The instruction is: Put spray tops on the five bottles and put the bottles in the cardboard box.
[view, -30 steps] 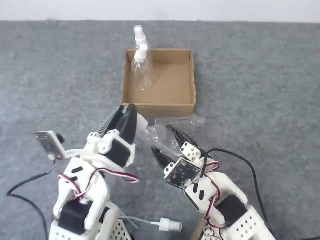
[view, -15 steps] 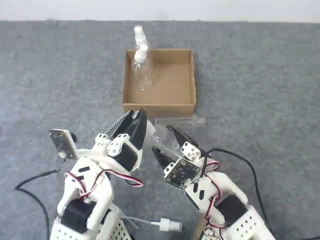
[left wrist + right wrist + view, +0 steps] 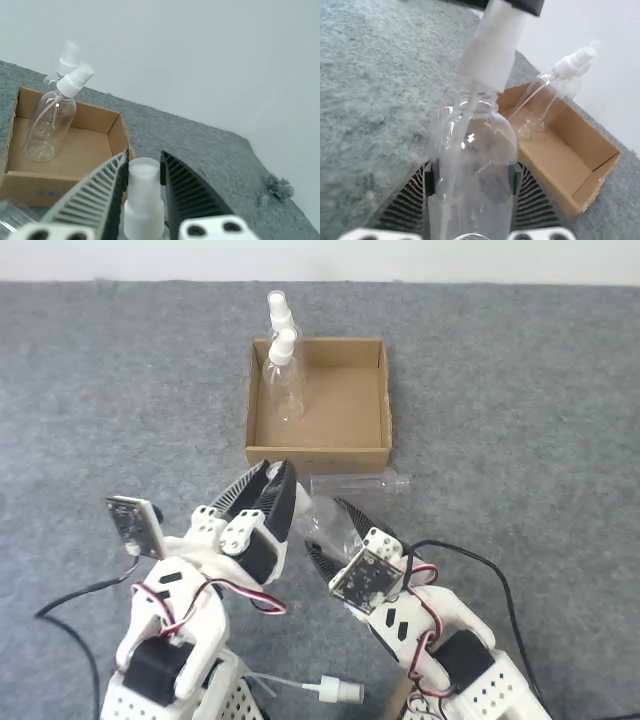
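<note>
Overhead looks down; wrist cameras share the box (image 3: 92,119) (image 3: 563,146) (image 3: 345,400).

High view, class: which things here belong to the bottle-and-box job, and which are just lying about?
Job:
cardboard box
capped bottle in box
second capped bottle in box
uncapped bottle lying in front
loose spray top near the arm bases
held spray top, in left gripper
held bottle, in right gripper

Lying about:
left black cable
right black cable

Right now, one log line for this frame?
left tool: shut on spray top, over held bottle | right tool: shut on held bottle | cardboard box: two capped bottles inside | carpet: uncapped bottle, spare top
</note>
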Robot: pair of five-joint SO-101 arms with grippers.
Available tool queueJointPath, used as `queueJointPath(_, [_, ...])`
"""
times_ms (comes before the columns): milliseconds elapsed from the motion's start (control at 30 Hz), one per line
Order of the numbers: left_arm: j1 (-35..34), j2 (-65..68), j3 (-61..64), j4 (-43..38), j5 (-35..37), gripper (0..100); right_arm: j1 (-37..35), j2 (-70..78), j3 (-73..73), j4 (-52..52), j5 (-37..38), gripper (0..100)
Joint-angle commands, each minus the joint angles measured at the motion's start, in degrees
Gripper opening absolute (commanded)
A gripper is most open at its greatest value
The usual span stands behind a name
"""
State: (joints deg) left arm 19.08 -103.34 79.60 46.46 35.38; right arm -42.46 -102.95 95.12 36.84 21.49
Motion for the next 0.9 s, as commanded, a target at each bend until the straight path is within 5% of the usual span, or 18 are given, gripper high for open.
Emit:
queueJointPath(0, [1.49, -0.88, -0.4, 0.26, -0.88, 1, -0.04, 0.13, -2.99, 1.89, -3.16, 0.6])
queueJointPath(400, [1.41, -0.88, 7.25, -8.62, -3.6, 1, -0.4, 0.13, -4.31, 1.71, -4.57, 0.6])
queueJointPath(867, [0.97, -0.88, 7.96, -9.32, -3.78, 1, -0.4, -0.31, -5.27, 1.45, -12.48, 0.6])
